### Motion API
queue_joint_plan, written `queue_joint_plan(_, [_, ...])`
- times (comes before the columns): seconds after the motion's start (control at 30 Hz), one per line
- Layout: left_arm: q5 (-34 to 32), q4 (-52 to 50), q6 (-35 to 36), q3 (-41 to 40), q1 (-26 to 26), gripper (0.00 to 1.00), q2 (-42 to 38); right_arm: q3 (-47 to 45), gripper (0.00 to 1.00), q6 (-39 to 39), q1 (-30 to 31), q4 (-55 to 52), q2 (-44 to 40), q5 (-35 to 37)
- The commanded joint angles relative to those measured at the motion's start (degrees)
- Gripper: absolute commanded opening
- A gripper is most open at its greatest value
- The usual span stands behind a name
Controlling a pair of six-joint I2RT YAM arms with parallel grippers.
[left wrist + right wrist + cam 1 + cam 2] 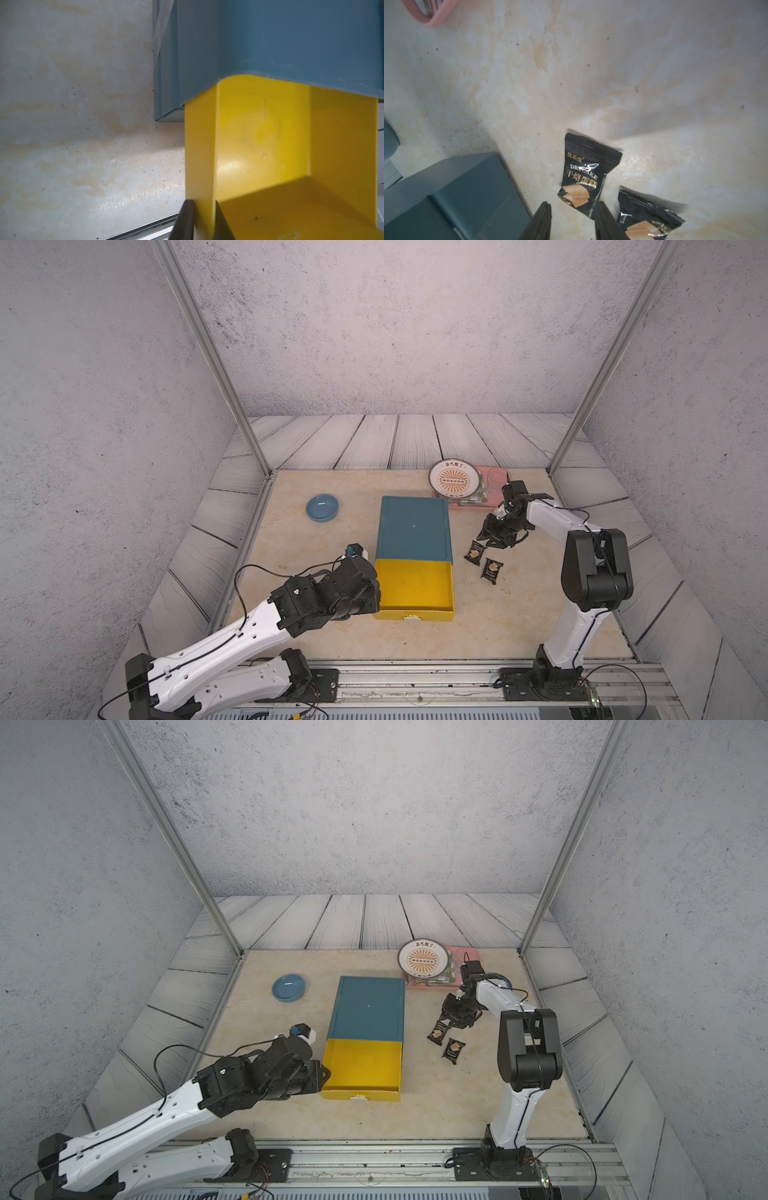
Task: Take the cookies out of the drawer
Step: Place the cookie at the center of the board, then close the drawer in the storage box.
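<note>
The yellow drawer (411, 587) stands pulled out of the teal cabinet (413, 526), and its visible inside is bare yellow plastic. My left gripper (202, 201) is shut on the drawer's left side wall (200, 155), one finger on each face; in both top views it sits at that wall (376, 593) (324, 1075). Two black cookies packets (475, 552) (491, 571) lie on the table right of the drawer. My right gripper (573, 204) is open just above the farther packet (583, 174), whose near end lies between the fingertips. The second packet (648, 218) lies beside it.
A blue bowl (322, 508) sits left of the cabinet. Behind the right arm stand a patterned plate (454, 480), a pink tray (494, 499) and a clear cup (496, 481). The tray's corner (431, 18) shows in the right wrist view. Metal frame posts rise at the table's back corners.
</note>
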Motion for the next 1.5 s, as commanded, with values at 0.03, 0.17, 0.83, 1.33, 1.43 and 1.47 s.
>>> queue_joint_plan(0.03, [-2.51, -2.43, 0.21, -0.42, 0.27, 0.17, 0.99, 3.69, 0.41, -2.18, -0.27, -3.19, -3.49, -0.26])
queue_joint_plan(0.17, [-3.05, -1.94, 0.31, -0.03, 0.32, 0.17, 0.74, 7.21, 0.42, -3.65, 0.49, -5.99, -10.13, -3.66])
queue_joint_plan(0.83, [-5.32, -0.19, 1.25, 2.46, 0.41, 0.21, 1.84, 15.09, 0.45, -7.99, 24.46, -19.75, -18.53, 4.48])
queue_joint_plan(1.33, [-7.78, -0.58, -0.19, 2.82, 0.41, 0.59, -0.74, 15.46, 0.45, -9.02, 26.46, -21.07, -13.41, 6.5])
queue_joint_plan(1.43, [-8.65, -2.19, -0.77, 3.12, 0.4, 0.67, -2.82, 15.71, 0.45, -8.86, 26.46, -20.98, -13.13, 6.71])
queue_joint_plan(1.47, [-8.82, -2.63, -0.84, 3.39, 0.37, 0.69, -3.8, 15.97, 0.45, -8.88, 26.47, -21.2, -12.98, 6.8])
